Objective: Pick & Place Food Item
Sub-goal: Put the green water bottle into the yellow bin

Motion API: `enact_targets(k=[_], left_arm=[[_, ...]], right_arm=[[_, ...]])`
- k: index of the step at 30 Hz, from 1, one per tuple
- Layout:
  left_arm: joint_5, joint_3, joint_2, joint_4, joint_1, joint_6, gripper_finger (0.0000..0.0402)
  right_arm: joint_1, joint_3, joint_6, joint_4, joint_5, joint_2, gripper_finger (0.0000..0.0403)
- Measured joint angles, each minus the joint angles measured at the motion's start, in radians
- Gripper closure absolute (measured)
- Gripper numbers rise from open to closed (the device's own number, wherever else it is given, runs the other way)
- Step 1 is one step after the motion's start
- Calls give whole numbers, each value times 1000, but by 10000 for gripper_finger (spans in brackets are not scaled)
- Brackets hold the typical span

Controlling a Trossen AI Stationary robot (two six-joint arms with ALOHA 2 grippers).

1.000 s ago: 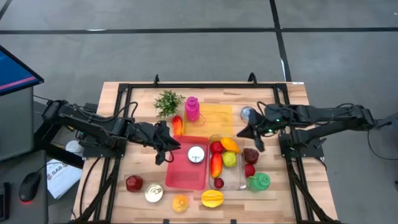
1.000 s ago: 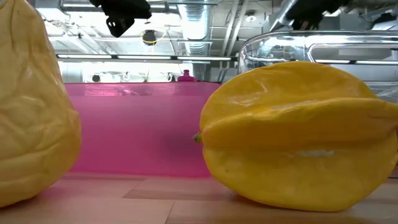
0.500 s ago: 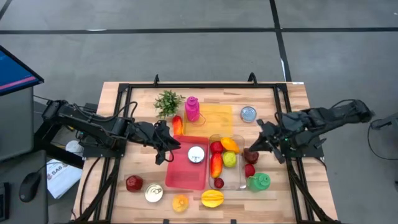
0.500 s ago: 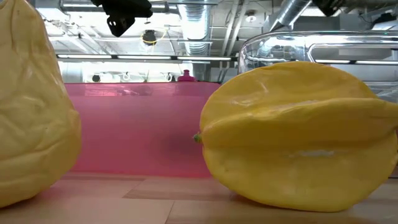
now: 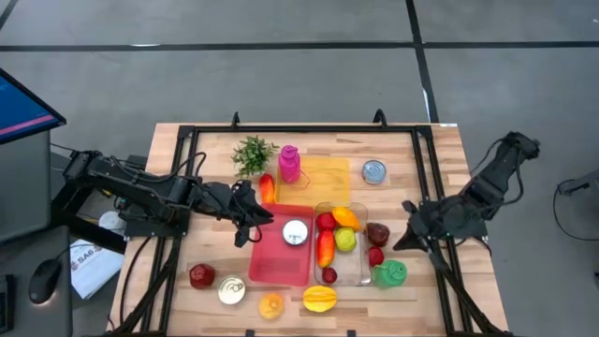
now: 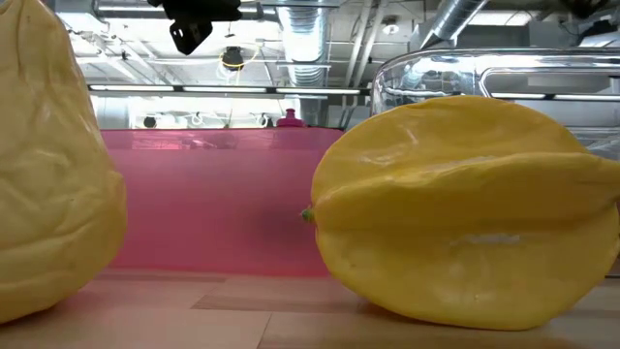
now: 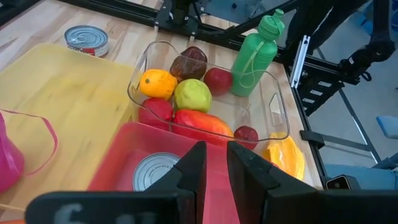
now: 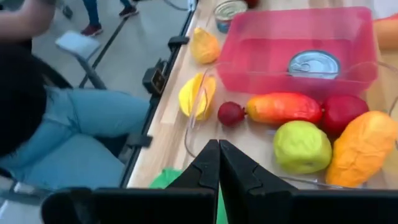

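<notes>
A clear container (image 5: 361,273) right of the pink bin (image 5: 278,255) holds several fruits: an orange one (image 5: 345,217), a green one (image 5: 345,240) and a long red-orange one (image 5: 326,247). A silver can (image 5: 296,232) lies in the bin. A yellow starfruit (image 5: 319,299) rests on the table near the front edge. My left gripper (image 5: 251,220) hovers at the bin's left edge, its fingers (image 7: 194,167) a narrow gap apart with nothing between them. My right gripper (image 5: 402,241) hangs shut and empty just right of the container, behind the green bottle (image 5: 390,273).
A dark red fruit (image 5: 378,232) and a small red one (image 5: 375,255) lie right of the container. A can (image 5: 373,171), yellow board (image 5: 325,176), pink bottle (image 5: 289,164) and plant (image 5: 253,153) stand at the back. A person (image 8: 68,118) sits beyond the near edge.
My right gripper, still shut, has swung from beside the far can toward the table's near right. It has passed the dark red fruit and now hangs behind the green bottle. Its arm has folded back to the right.
</notes>
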Motion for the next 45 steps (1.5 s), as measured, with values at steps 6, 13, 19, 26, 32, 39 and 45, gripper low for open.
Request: enact_targets(k=[6,13,19,26,32,39,45], left_arm=[[0,0,0,2,0,0,349],[-5,0,0,3,0,0,349],[-24,0,0,3,1,-1,349],[-27,0,0,3,1,-1,349],[-27,0,0,3,1,-1,349],[-29,0,0,3,1,-1,349],[-29,0,0,3,1,-1,349]], right_arm=[[130,0,-57,-11,19,31,403],[222,0,-109,-8,21,25,402],[206,0,-110,-7,23,37,360],[190,0,-117,-7,24,81,241],[190,0,-117,-8,24,100,158],[190,0,-120,-7,24,152,167],[189,0,-118,-5,24,199,183]])
